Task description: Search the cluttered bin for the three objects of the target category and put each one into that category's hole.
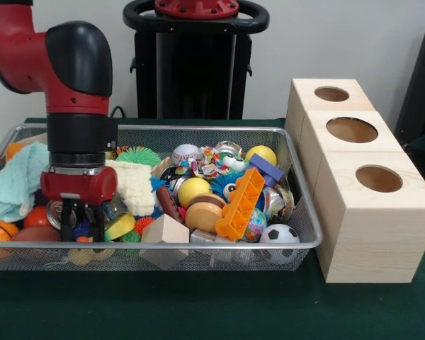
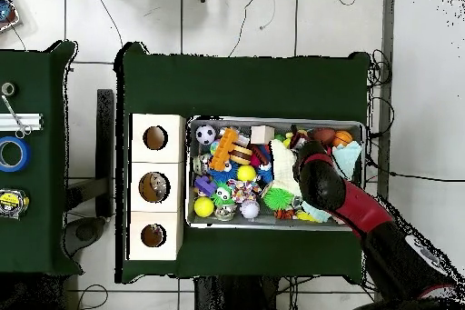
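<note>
Silver mesh bin (image 1: 301, 212), orange brick (image 1: 239, 205), yellow ball (image 1: 193, 190).

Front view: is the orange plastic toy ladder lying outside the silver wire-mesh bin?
No, the orange plastic toy ladder lies inside the silver wire-mesh bin, propped among the balls toward the end nearest the pale wooden cubes.

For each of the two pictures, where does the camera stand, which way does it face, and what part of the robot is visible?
Front view: across the table, facing the pedestal; it sees the silver wire-mesh bin and pale pine-wood cubes; the red and black arm descends top left, gripper among toys.
Overhead view: above, looking straight down, base at bottom; the arm enters bottom right.
Shared: bin, cubes, orange plastic block.
</note>
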Robot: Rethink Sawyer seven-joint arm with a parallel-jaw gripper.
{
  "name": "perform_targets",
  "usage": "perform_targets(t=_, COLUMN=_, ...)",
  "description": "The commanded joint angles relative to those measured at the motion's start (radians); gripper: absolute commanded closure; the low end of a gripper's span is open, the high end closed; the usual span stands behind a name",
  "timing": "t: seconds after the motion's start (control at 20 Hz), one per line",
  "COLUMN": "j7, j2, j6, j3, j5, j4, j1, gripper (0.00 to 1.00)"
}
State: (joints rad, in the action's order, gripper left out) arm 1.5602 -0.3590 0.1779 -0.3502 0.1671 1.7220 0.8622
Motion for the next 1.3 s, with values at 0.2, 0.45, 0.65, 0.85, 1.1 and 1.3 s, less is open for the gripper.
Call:
perform_targets(t=0.2, j7=0.289, j2=0.108, j6=0.019, j3=-0.056, j5=-0.068, j4=0.105, j1=-0.037, gripper=0.00)
perform_targets(t=0.45, j7=0.258, j2=0.154, j6=0.033, j3=-0.056, j5=-0.060, j4=0.070, j1=-0.046, gripper=0.00)
perform_targets(t=0.65, j7=0.186, j2=0.228, j6=0.032, j3=-0.014, j5=-0.018, j4=-0.013, j1=-0.059, gripper=0.00)
perform_targets(t=0.85, j7=0.141, j2=0.290, j6=0.000, j3=-0.002, j5=0.000, j4=-0.064, j1=-0.056, gripper=0.00)
perform_targets(t=1.1, j7=0.068, j2=0.333, j6=-0.096, j3=0.025, j5=0.009, j4=-0.135, j1=-0.069, gripper=0.00)
perform_targets(t=1.3, j7=0.031, j2=0.380, j6=-0.169, j3=0.041, j5=0.013, j4=-0.207, j1=-0.077, gripper=0.00)
